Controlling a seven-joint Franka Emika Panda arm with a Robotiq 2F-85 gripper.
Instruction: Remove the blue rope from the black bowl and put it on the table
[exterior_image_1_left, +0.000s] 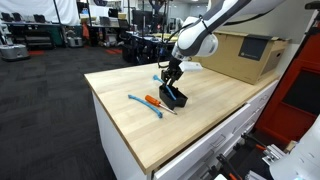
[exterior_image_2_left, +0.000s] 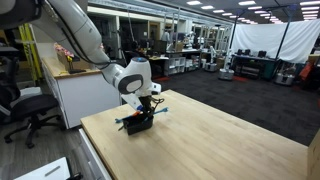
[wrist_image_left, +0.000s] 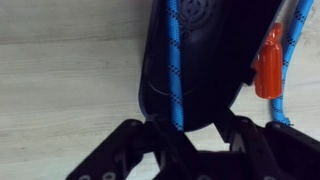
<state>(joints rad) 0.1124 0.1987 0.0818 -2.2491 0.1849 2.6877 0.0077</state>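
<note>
The rope (wrist_image_left: 175, 70) runs straight and tight across the bowl (wrist_image_left: 205, 40) in the wrist view. Its lower end goes between the fingertips of the gripper (wrist_image_left: 180, 132), and its upper end is cut off by the top edge. The jaws look closed on the rope, but the dark fingers merge with the dark bowl, so I am not fully sure.

The grasp seems done. Pulling the rope clear and laying it on the table (exterior_image_1_left: 215, 110) are not yet done.

In exterior view 1 the rope is visible in the bowl. A screwdriver (exterior_image_1_left: 153, 101) and a longer strand (exterior_image_1_left: 138, 103) lie beside the bowl.
</note>
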